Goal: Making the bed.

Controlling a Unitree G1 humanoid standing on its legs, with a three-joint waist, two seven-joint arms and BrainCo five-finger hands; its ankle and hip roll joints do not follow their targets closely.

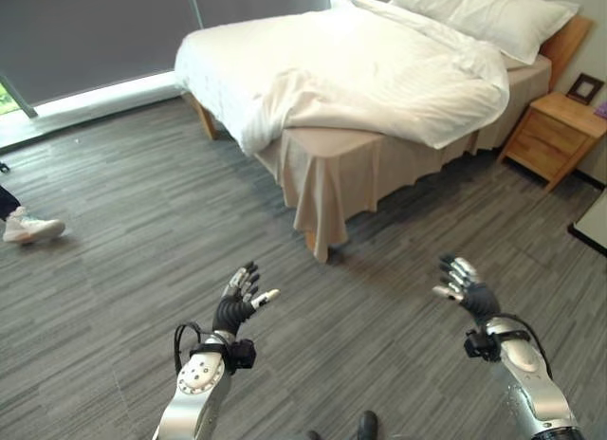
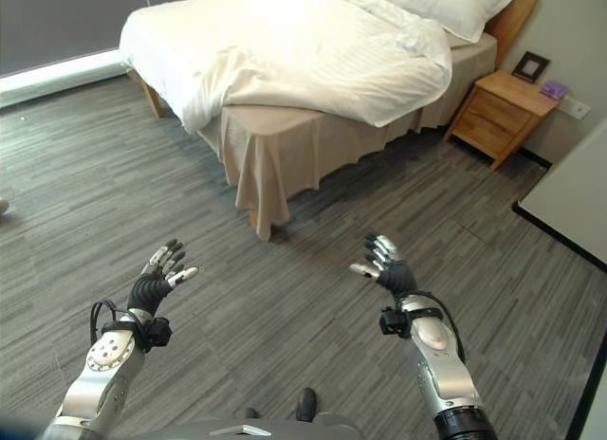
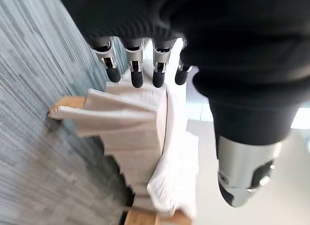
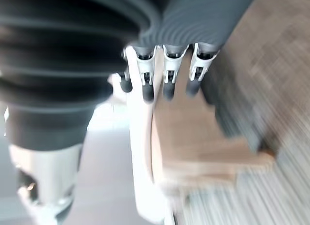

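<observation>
Nearest, at about 7 o'clock in the head views, the left hand (image 1: 239, 302) is raised over the grey wood-plank floor (image 1: 123, 298) with its fingers (image 3: 137, 74) spread and relaxed and the thumb held apart, holding nothing. At about 5 o'clock the right hand (image 1: 465, 286) is raised over the floor too, its fingers (image 4: 168, 87) loosely extended and empty. The two hands are well apart from each other and well short of the bed.

Farther out, toward 12 o'clock, stands the bed (image 1: 370, 165), its near corner pointing at the robot. A beige bed skirt (image 1: 327, 189) hangs down from the mattress edge to near the floor. Over the top lies a white duvet (image 1: 341, 75), rumpled, with its edge bunched short of the near corner and drooping over the side at 1 o'clock. Two white pillows (image 1: 493, 13) lie at the far end, against a wooden headboard (image 1: 566, 44).

At 2 o'clock, just beside the bed, a wooden nightstand (image 1: 552, 132) carries a small dark picture frame (image 1: 584, 87). At 9 o'clock a person's white shoe (image 1: 28, 229) rests on the floor.
</observation>
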